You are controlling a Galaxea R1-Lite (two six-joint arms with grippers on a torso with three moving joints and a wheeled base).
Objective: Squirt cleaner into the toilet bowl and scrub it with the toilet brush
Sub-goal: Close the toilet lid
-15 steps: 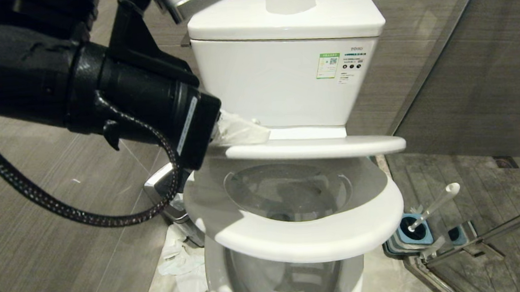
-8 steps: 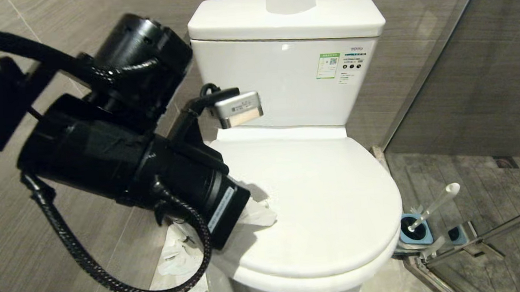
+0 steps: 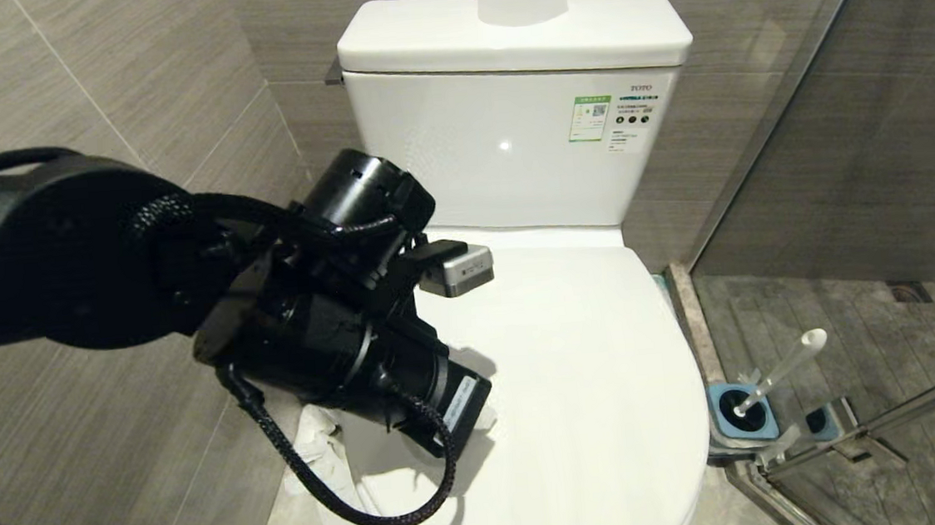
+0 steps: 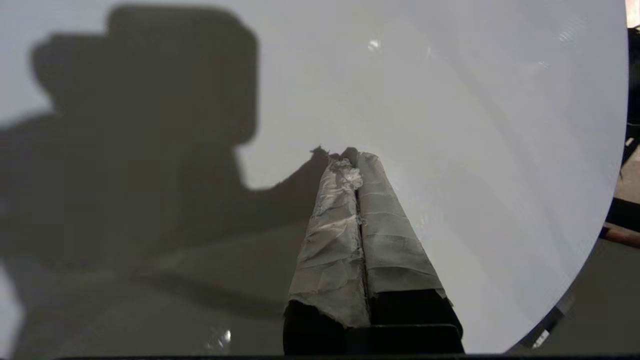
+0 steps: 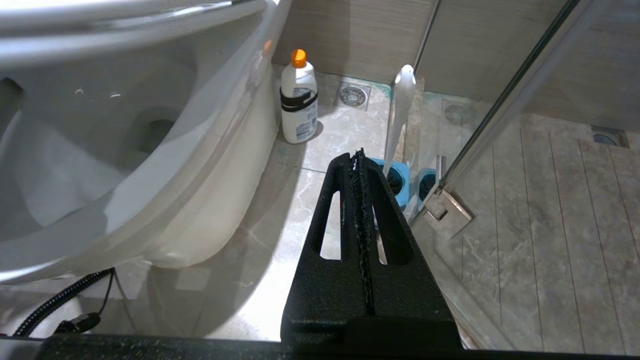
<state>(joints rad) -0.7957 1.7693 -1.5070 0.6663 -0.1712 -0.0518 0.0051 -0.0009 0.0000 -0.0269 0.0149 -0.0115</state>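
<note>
Left gripper (image 4: 356, 162): taped fingers pressed together, empty, over glossy white ceramic toilet bowl's (image 3: 577, 387) partly raised lid | slim white plastic toilet brush (image 3: 781, 371): in blue floor holder (image 3: 743, 420) right of toilet; looks light, stiff, slippery; grasp upper handle.

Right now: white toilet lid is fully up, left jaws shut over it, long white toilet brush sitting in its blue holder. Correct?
No. The right wrist view shows the white toilet lid only partly up, the bowl open beneath it. The rest holds: left gripper jaws shut over it, long white toilet brush in its blue holder.
</note>
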